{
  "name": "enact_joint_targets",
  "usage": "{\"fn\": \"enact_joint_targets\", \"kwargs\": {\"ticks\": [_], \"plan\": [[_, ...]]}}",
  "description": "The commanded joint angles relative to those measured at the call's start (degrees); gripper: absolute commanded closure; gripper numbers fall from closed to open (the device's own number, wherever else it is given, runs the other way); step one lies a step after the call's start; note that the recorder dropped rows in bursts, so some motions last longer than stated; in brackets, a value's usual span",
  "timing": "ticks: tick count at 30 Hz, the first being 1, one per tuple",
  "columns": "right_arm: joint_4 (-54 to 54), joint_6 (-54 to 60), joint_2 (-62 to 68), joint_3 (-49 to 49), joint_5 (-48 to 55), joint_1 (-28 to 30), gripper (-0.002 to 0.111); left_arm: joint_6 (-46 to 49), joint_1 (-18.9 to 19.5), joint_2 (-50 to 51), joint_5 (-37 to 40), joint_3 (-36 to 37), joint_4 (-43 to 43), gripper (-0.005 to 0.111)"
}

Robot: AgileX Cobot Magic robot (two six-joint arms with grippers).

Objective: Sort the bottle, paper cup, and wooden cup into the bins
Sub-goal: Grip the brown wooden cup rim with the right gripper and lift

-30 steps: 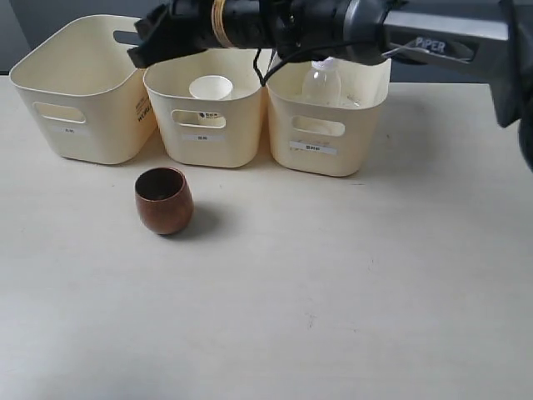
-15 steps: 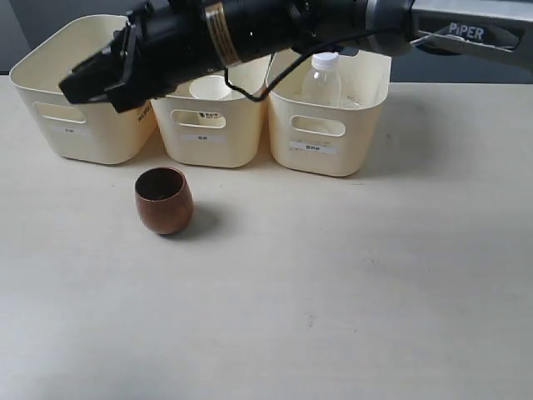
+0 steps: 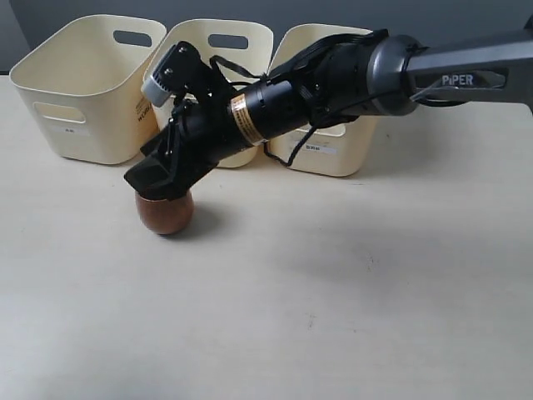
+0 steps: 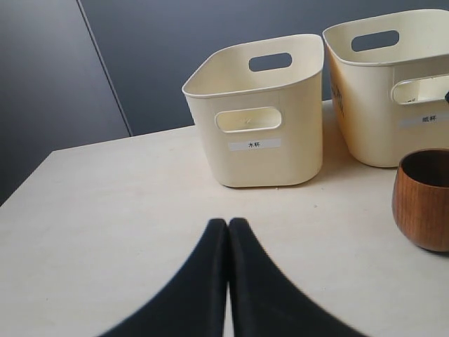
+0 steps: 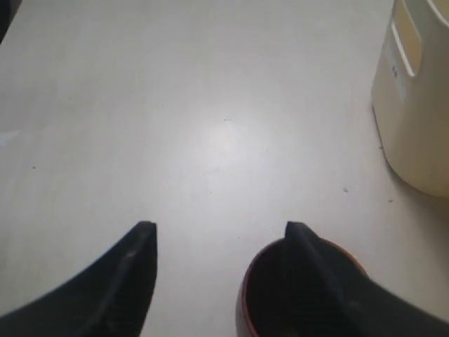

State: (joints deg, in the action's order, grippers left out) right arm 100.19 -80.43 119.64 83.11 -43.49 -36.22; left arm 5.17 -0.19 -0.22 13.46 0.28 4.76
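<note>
1. Now we see the right gripper (image 5: pixel 217 235) spread wide just above the wooden cup (image 3: pixel 165 212), one finger (image 5: pixel 319 274) over the cup's dark mouth and the other out over bare table (image 3: pixel 350 292).
2. We find the cup standing upright on the table, in front of the three bins (image 3: pixel 83 87) and near the middle one.
3. Our left gripper (image 4: pixel 228 232) is pressed together and empty — it faces the leftmost bin and the cup.
</note>
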Motion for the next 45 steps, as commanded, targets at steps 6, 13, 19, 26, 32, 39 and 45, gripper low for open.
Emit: {"fn": "enact_joint_targets", "kwargs": {"ticks": [6,13,19,26,32,39,45], "plan": [[-0.25,8.01,-0.27,-1.63,3.02,-2.23,0.055,-0.05,-0.04,0.22,-0.15,-0.28,-0.13,0.107],[-0.25,8.84,0.73,-1.98,10.23,-3.75,0.055,-0.05,-0.04,0.22,-0.15,-0.28,-0.13,0.107],[-0.25,8.96,2.01,-1.98,11.37,-3.75,0.055,-0.05,-0.04,0.22,-0.15,-0.28,-0.13,0.107],[-0.25,9.04,4.03,-1.98,12.26,-3.75,0.055,-0.05,-0.04,0.22,-0.15,-0.28,-0.13,0.107],[-0.25,9.04,4.97,-1.98,13.4,-3.75,0.055,-0.05,-0.04,0.22,-0.15,-0.28,-0.13,0.107],[-0.25,8.79,5.49,-1.98,14.85,-3.75,0.055,-0.05,-0.04,0.22,-0.15,-0.28,-0.13,0.107],[-0.25,8.61,6.76,-1.98,14.37,-3.75,0.093,-0.05,-0.04,0.22,-0.15,-0.28,-0.13,0.107]]}}
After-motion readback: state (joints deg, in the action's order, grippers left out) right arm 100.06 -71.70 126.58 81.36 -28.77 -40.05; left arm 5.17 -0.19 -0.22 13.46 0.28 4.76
